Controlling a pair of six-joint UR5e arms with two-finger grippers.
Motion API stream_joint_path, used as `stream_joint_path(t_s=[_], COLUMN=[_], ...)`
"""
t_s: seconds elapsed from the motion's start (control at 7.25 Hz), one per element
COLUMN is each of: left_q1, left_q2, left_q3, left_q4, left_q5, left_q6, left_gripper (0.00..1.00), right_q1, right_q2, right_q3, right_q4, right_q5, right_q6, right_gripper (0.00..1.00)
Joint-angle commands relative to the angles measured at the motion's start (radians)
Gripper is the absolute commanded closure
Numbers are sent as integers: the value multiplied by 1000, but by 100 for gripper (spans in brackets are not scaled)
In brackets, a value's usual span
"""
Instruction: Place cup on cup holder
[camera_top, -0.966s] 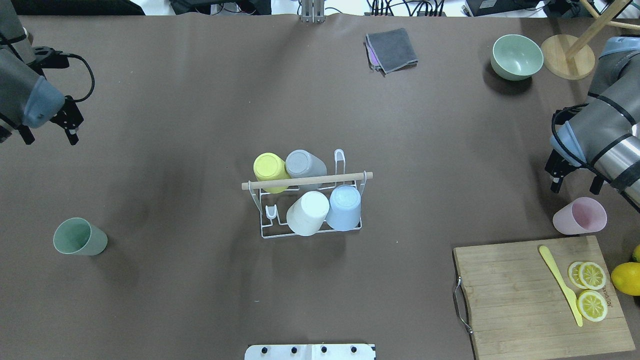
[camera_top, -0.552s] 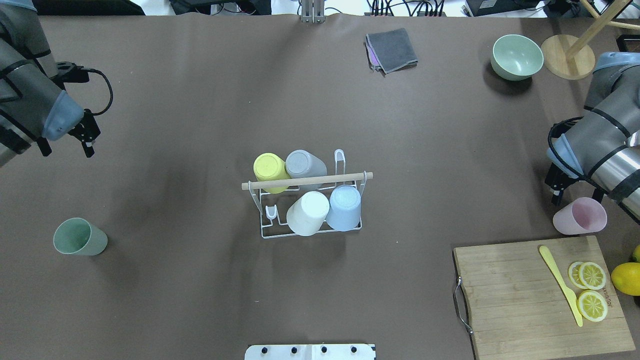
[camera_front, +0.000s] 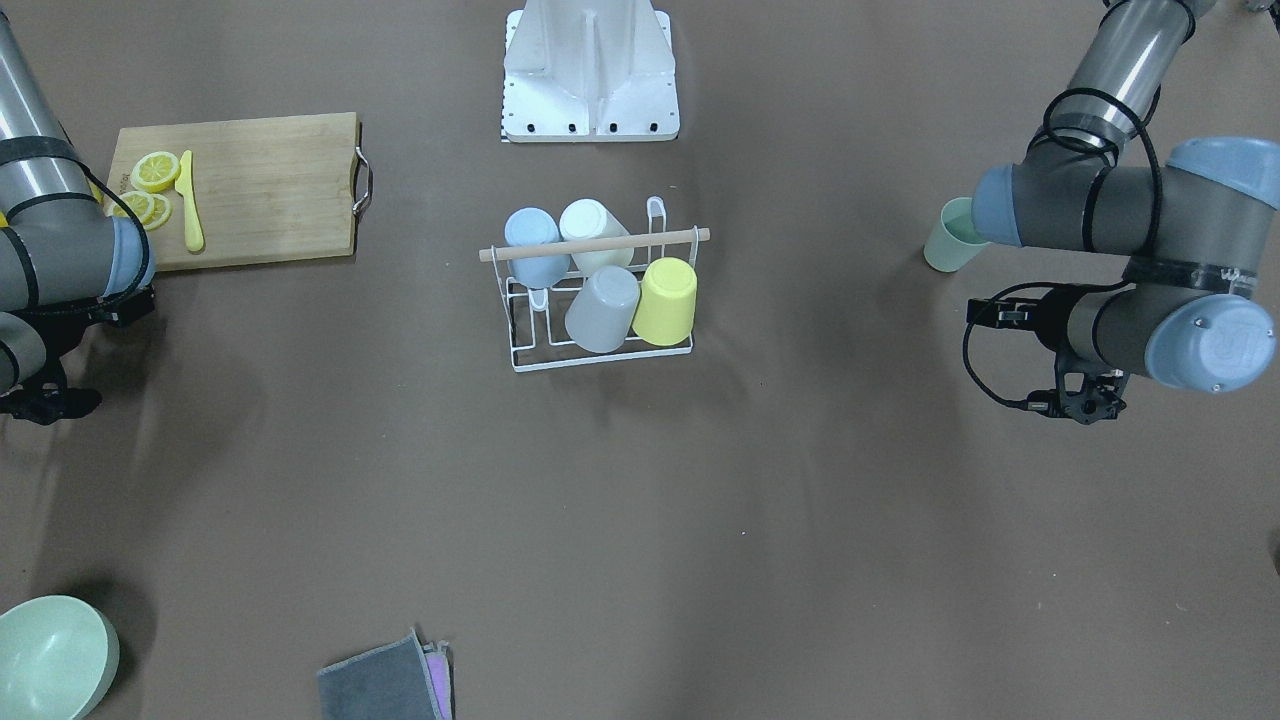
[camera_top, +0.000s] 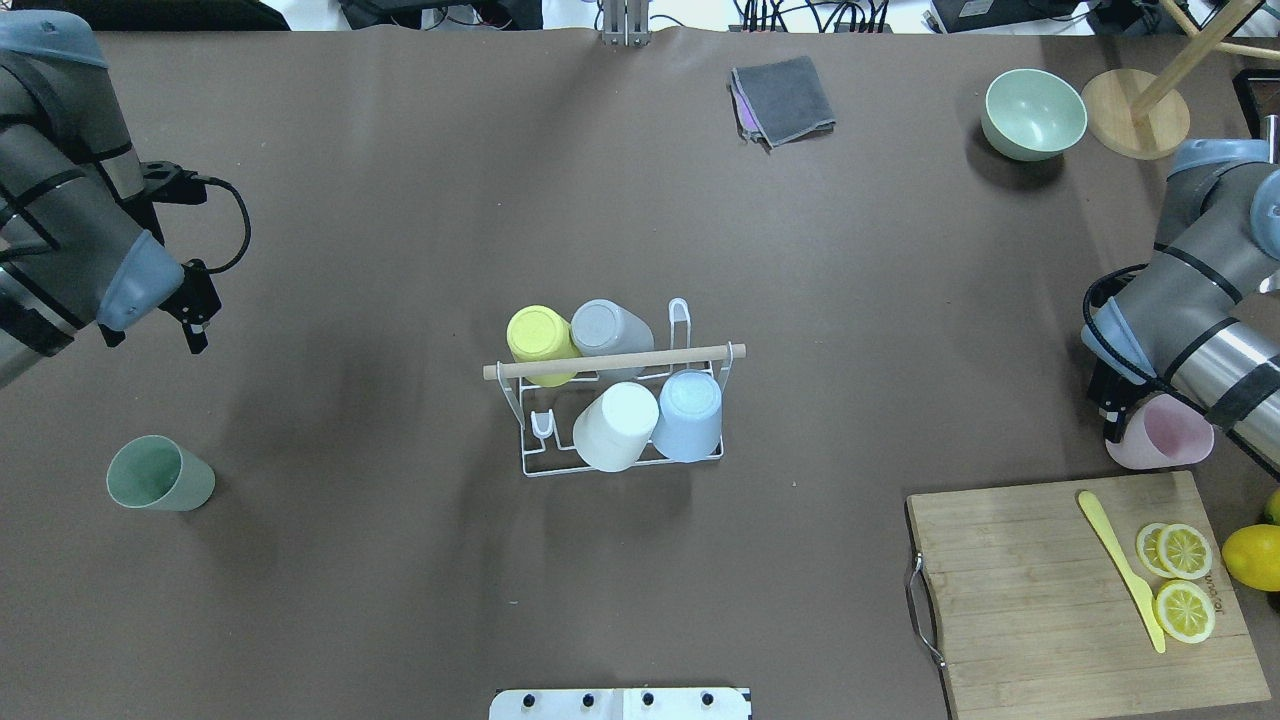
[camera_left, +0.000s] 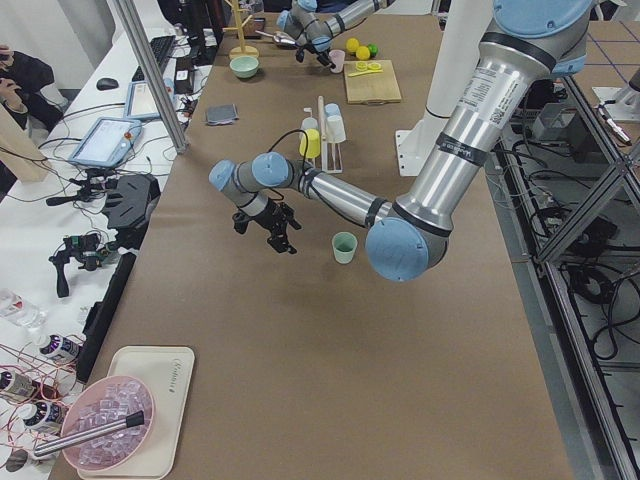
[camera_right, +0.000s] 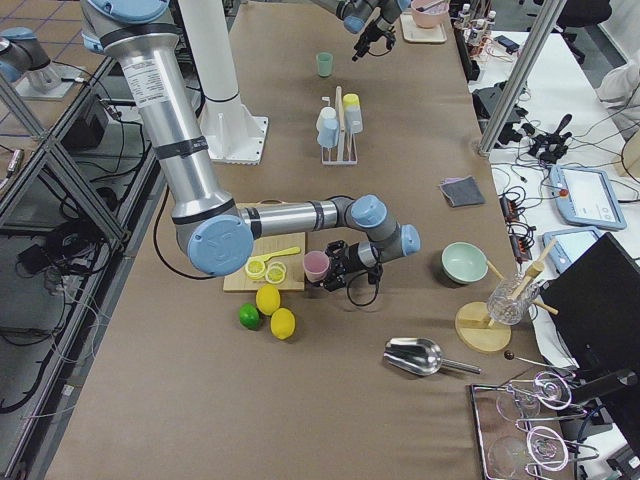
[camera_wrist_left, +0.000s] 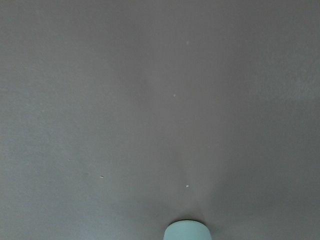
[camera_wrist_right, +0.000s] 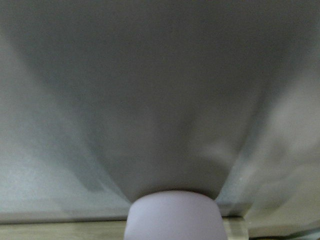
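The white wire cup holder with a wooden rod stands mid-table and carries yellow, grey, white and blue cups upside down. A green cup stands upright on the table at the left; its base shows at the bottom of the left wrist view. My left gripper is open and empty, above and beyond it. A pink cup stands upright at the right. My right gripper is open right at the pink cup, one finger beside it and the other hidden by the arm. The pink cup fills the bottom of the right wrist view.
A wooden cutting board with lemon slices and a yellow knife lies just in front of the pink cup. A lemon sits at the right edge. A green bowl, a wooden stand and a grey cloth are at the far side.
My left gripper has moved nearer and inward toward the green cup. My right gripper has moved nearer, down to the pink cup. Cups and holder have not moved.
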Motion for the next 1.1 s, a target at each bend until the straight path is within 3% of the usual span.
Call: stream_joint_path(t_s=[0.0,0.14,0.55,0.83,0.97], left_q1=[44,62,139,162,162], left_q2=[17,30,43,65,86], left_q3=[-10,-10,4,6,0], left_q4=[5,16,31,44,44], left_q5=[-8,-28,-57,-92,-102], left_q6=[0,0,0,1,1], left_gripper=[2,2,2,2,2], right_q1=[-25,-25,-10,-10,-10], right_q2=[-12,-12,-9,-7,-7], right_q3=[-1,1,4,2,2], right_q4=[-1,-19,-53,-53,-53], right_q5=[2,0,0,0,2], right_q6=[-2,-3,-25,-23,-22], right_gripper=[5,6,27,52,52])
